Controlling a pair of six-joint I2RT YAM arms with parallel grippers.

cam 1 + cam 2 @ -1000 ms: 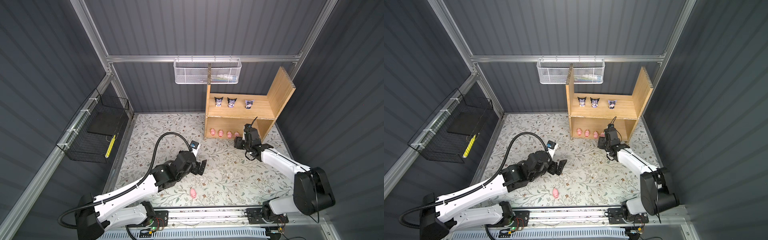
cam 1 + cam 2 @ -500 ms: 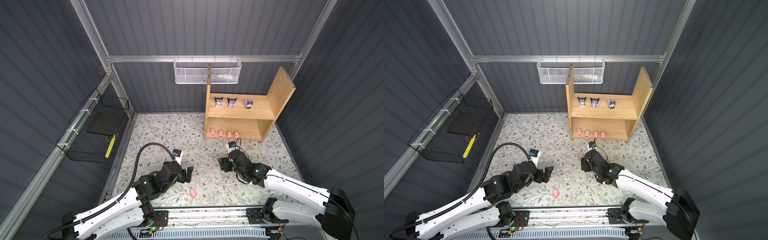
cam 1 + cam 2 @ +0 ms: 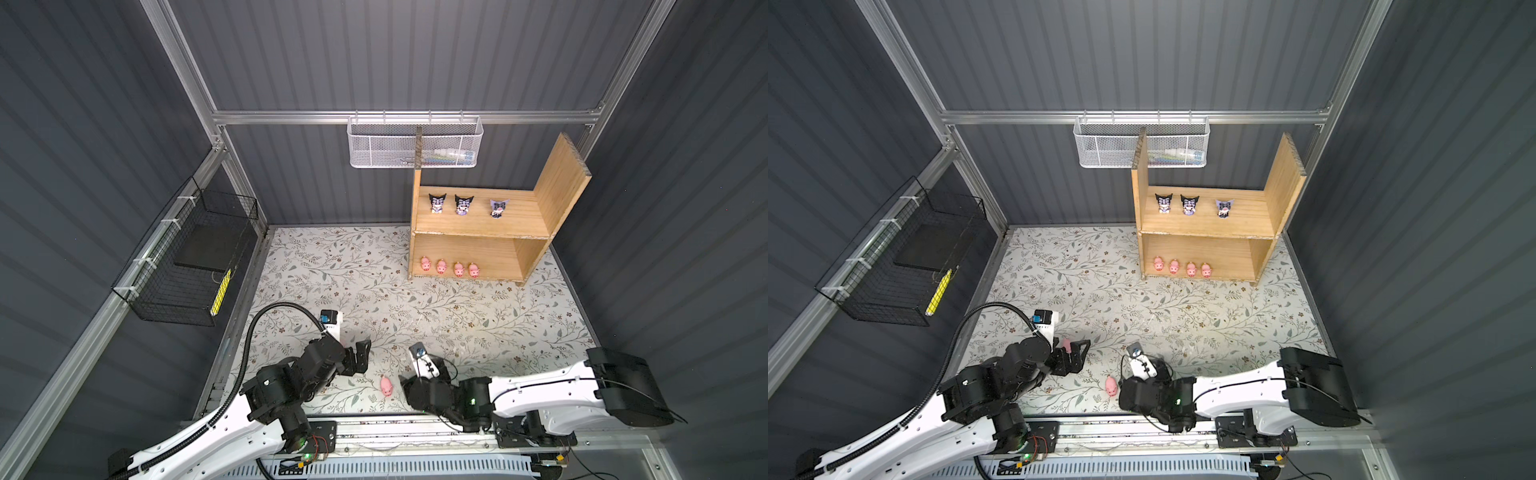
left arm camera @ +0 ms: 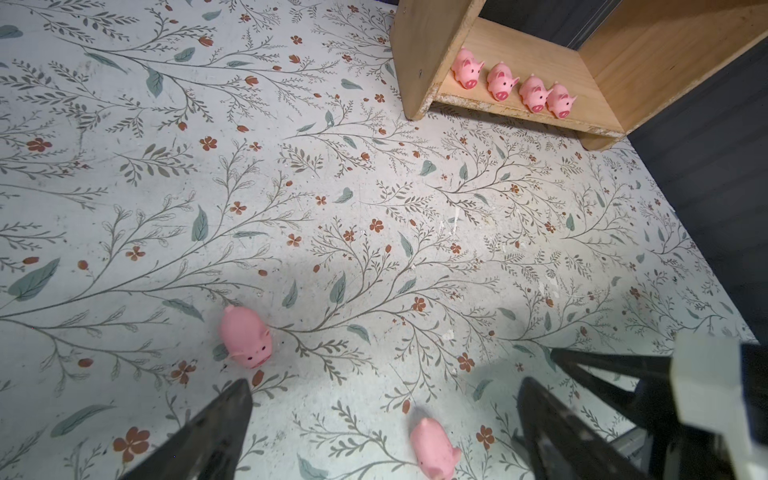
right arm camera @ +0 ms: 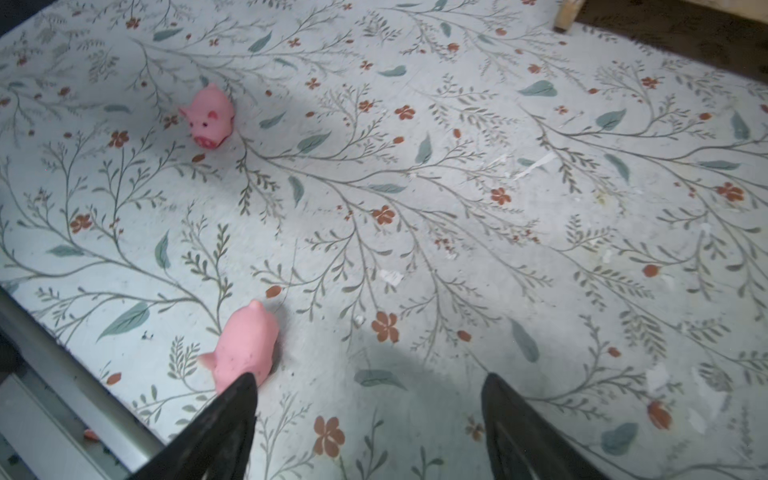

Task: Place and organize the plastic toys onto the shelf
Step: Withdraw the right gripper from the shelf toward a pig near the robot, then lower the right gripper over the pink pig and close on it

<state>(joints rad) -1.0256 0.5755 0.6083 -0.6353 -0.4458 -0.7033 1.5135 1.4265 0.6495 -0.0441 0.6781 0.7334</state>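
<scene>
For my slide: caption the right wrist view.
Open right gripper over the mat, near pig beside it, far pig beyond.

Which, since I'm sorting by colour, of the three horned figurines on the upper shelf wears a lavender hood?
The lavender figurine at the right end of the row; the two black-hooded figurines stand left of it, closer together.

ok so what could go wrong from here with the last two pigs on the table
The front pig sits just outside the open right gripper, beside the front rail; a finger could knock it off the table. The open left gripper is close, so the two may collide.
</scene>
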